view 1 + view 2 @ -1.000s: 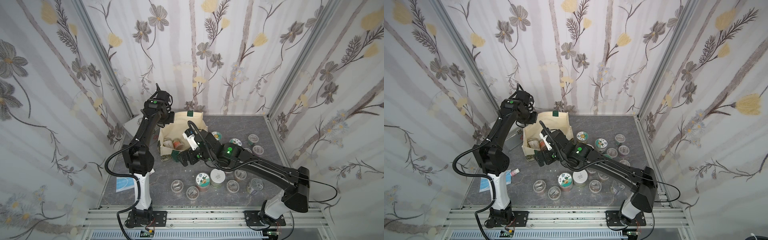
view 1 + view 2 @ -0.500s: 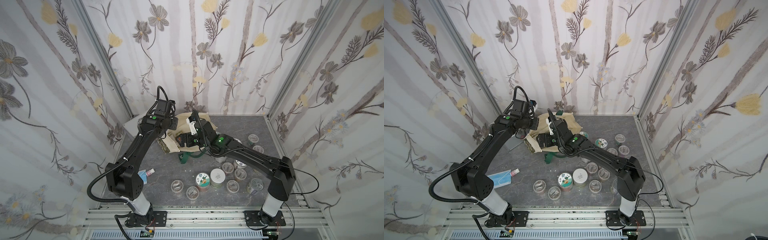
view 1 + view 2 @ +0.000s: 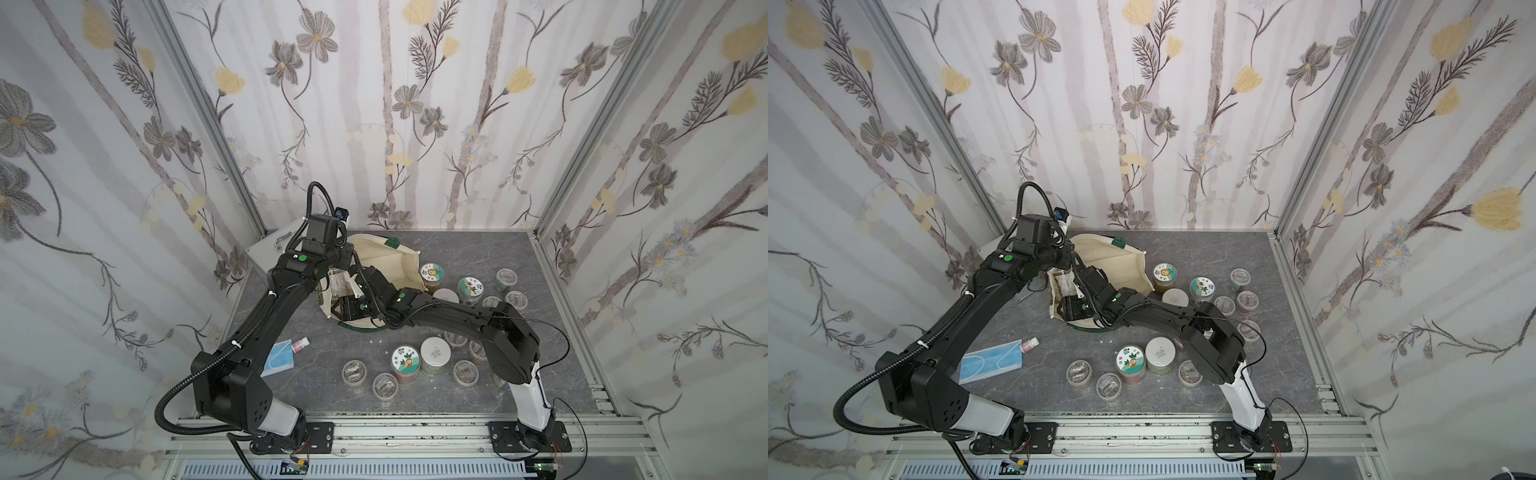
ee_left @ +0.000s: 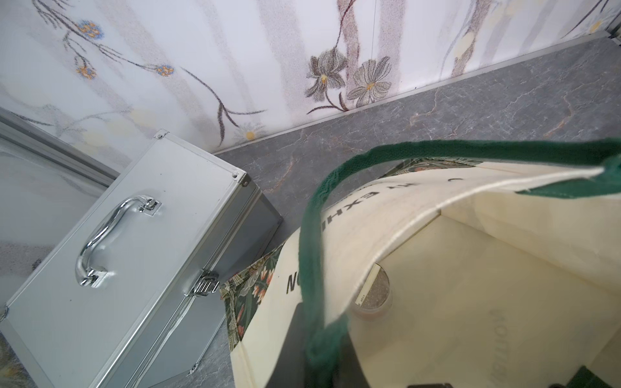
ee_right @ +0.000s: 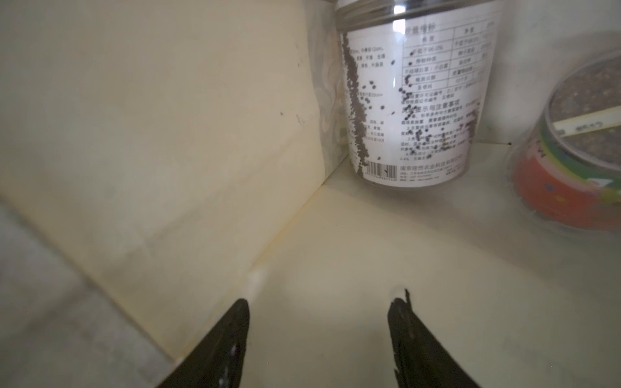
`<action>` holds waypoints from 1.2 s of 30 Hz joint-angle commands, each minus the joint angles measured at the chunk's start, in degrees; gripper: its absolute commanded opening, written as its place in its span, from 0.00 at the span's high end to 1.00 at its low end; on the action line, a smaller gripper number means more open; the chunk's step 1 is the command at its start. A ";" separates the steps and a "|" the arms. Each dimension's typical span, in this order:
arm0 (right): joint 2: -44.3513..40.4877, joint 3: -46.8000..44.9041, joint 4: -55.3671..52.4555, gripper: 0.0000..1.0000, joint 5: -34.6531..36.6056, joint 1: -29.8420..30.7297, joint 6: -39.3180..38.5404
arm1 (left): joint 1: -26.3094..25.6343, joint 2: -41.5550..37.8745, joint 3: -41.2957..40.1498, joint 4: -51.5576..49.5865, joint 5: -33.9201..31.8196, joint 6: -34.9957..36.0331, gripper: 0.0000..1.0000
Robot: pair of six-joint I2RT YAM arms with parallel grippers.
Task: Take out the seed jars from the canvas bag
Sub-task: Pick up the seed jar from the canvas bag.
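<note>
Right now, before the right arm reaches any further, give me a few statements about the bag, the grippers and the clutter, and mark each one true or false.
1. The right gripper is open, with nothing between its fingers. True.
2. The canvas bag is empty. False: at least a white-labelled jar and a colourful-labelled jar are inside.
3. The silver case sits beside the canvas bag, lid closed. True.
4. The face mask lies inside the bag. False: it lies on the table, next to the pink-capped bottle.
</note>
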 commanded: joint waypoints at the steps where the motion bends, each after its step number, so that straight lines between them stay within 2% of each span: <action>1: -3.88 -5.00 5.31 0.32 4.06 -1.26 2.84 | -1.12 -1.36 -1.34 5.21 -0.44 0.11 1.00; 7: -9.53 -10.26 10.25 0.22 10.58 -3.50 1.44 | -2.41 -3.59 -5.35 5.71 -2.01 0.10 1.00; 14: -5.85 -6.11 15.74 0.19 6.61 -4.36 -4.65 | -3.11 -4.26 -7.83 7.40 -2.10 0.79 1.00; 17: -4.29 -3.47 10.05 0.17 13.52 -4.84 -6.44 | -3.13 -4.37 -8.21 7.70 -1.77 0.66 1.00; 22: -3.79 -6.33 9.01 0.12 18.21 -6.24 -9.98 | -3.13 -3.94 -8.00 7.62 -1.70 0.76 1.00; 24: -2.93 -6.22 8.94 0.08 18.67 -6.30 -12.38 | -3.13 -3.72 -7.93 7.56 -1.32 0.60 1.00; 29: 2.37 0.08 5.97 0.08 15.55 -6.24 -17.80 | -3.15 -2.55 -7.03 6.83 -0.30 0.38 1.00; 36: 9.66 9.02 0.18 0.10 20.77 -6.34 -20.03 | -3.10 -2.14 -6.68 6.47 0.10 0.35 1.00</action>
